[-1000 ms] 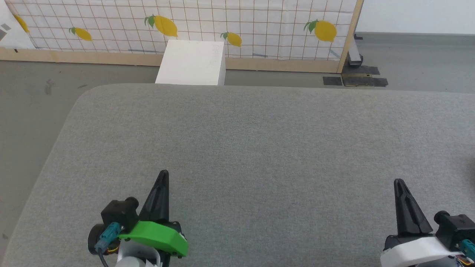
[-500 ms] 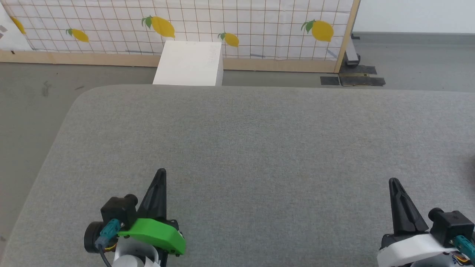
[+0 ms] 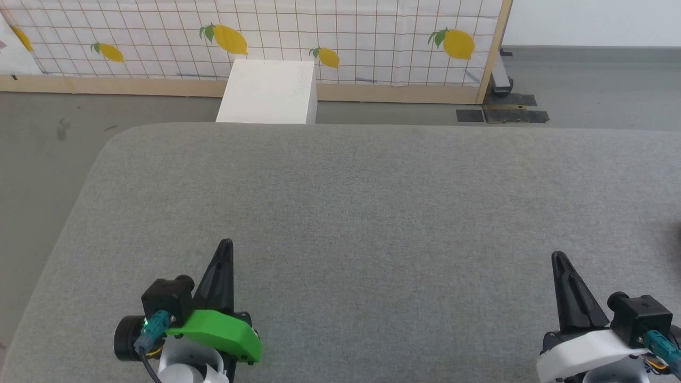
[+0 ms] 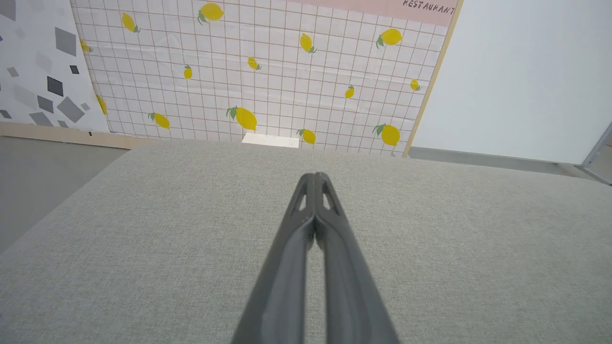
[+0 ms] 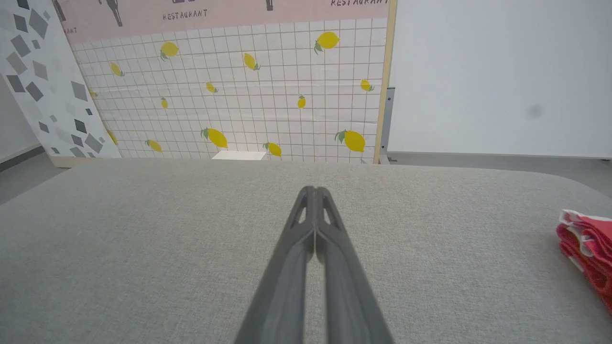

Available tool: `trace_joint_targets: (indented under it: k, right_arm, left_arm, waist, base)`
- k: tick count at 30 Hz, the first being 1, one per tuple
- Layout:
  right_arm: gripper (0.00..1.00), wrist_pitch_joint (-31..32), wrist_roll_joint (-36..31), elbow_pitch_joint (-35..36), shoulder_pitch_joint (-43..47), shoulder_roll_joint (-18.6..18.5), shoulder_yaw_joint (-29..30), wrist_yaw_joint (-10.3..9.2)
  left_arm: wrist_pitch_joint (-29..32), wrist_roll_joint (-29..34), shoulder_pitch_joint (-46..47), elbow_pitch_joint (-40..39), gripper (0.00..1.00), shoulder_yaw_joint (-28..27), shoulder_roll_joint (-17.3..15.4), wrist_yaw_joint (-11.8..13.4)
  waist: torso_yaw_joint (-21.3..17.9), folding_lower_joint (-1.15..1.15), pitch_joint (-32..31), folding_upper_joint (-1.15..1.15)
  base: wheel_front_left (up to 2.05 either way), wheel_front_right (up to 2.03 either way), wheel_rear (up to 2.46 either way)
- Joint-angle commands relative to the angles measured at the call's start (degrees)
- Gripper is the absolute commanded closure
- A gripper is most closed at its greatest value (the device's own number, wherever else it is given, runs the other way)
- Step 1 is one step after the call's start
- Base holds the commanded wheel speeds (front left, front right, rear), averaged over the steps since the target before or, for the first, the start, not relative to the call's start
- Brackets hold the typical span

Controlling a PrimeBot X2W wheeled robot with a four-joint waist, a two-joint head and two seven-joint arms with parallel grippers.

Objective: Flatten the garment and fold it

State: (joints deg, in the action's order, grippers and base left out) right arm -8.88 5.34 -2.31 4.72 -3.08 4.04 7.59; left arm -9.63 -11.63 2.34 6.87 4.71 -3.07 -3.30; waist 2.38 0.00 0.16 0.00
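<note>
The garment is a red heap with a bit of white, lying on the grey padded table at the right edge of the right wrist view, well to the right of my right gripper. My left gripper hovers over the near left of the table, fingers pressed together with nothing between them. My right gripper sits at the near right, shut and empty too.
The grey fabric table spans the head view, its rounded left corner by the grey floor. Beyond its far edge stand a white box and a lemon-print grid panel.
The whole head picture has drifted slightly left, so the camera has moved. Both grippers stay shut and keep their places over the table.
</note>
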Motion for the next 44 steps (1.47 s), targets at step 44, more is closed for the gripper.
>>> trace_joint_targets:
  k: [44]
  right_arm:
    - [1.00,5.19,-3.32,1.48,-3.10,0.15,-2.39,-0.07]
  left_arm:
    - [5.64,7.00,-1.69,-4.05,1.00,-2.77,0.14,2.08]
  waist:
    - [-1.37,0.00,-0.09,0.00]
  base:
    - [0.00,0.00,0.00]
